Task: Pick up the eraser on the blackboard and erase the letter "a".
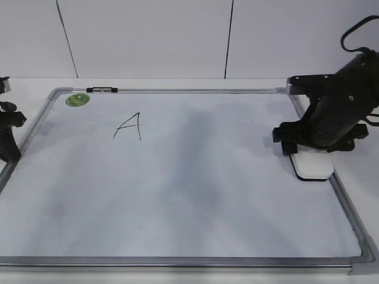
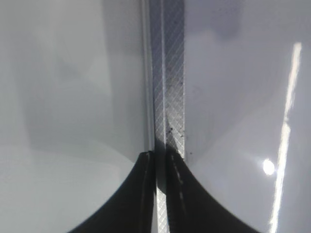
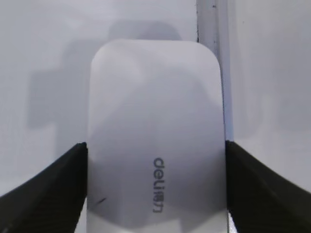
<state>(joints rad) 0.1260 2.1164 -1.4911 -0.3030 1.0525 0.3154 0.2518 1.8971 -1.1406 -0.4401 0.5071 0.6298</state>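
The white eraser (image 1: pixel 312 167) lies flat on the blackboard (image 1: pixel 177 261), against its right frame rail. It fills the right wrist view, grey lettering upward (image 3: pixel 155 121). My right gripper (image 1: pixel 308 155) is low over it with jaws spread wide (image 3: pixel 155 144), one dark finger (image 3: pixel 53 194) standing right at each long side. My left gripper (image 1: pixel 10 148) hangs at the board's left rail, shut and empty (image 2: pixel 159 154), directly above the metal frame strip (image 2: pixel 170 73). No small letter "a" shows on the board.
A handwritten capital "A" (image 1: pixel 129 126) sits upper left on the board, below a round green sticker (image 1: pixel 77 99). The right frame rail (image 3: pixel 209 29) runs just beside the eraser. A white table surrounds the board, and a wall stands behind it.
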